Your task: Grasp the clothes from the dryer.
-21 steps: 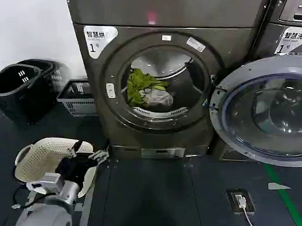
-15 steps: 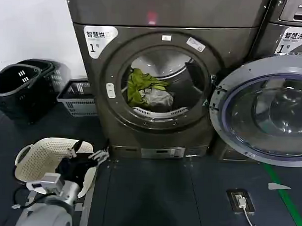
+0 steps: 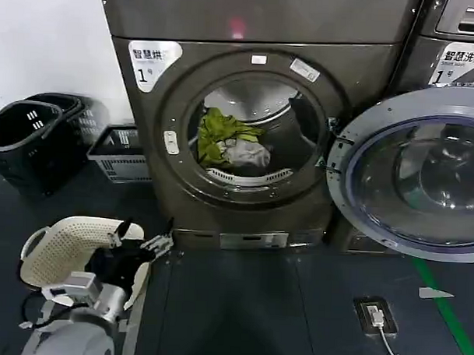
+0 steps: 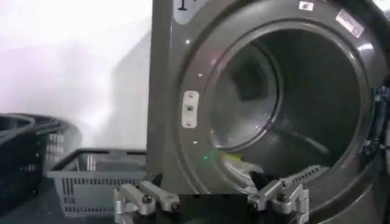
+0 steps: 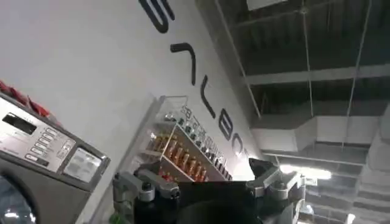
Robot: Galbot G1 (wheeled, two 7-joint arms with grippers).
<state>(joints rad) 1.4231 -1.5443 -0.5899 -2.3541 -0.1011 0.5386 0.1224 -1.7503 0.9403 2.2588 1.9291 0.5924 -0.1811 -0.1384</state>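
Note:
The dryer (image 3: pixel 250 38) is a dark grey-bronze front-loader with a white "1" label, and its round door (image 3: pixel 408 179) is swung open to the right. In the steel drum lie the clothes (image 3: pixel 232 145): a yellow-green garment (image 3: pixel 217 132) with a grey-white one (image 3: pixel 250 154) against it. My left gripper (image 3: pixel 144 241) hangs low at the left, well short of the porthole, open and holding nothing. In the left wrist view the left gripper (image 4: pixel 213 198) faces the porthole (image 4: pixel 286 109), with a strip of the clothes (image 4: pixel 234 163) beyond it. My right gripper (image 5: pixel 210 185) is open and points up at a wall.
A white perforated basket (image 3: pixel 59 249) sits on a grey frame by my left arm. Black baskets (image 3: pixel 24 139) and a grey crate (image 3: pixel 119 154) stand left of the dryer. A second machine (image 3: pixel 460 45) is behind the open door. A floor socket (image 3: pixel 372 315) lies at the right.
The head view has shifted slightly, so everything sits a few pixels further left. The left gripper stays open in about the same low place.

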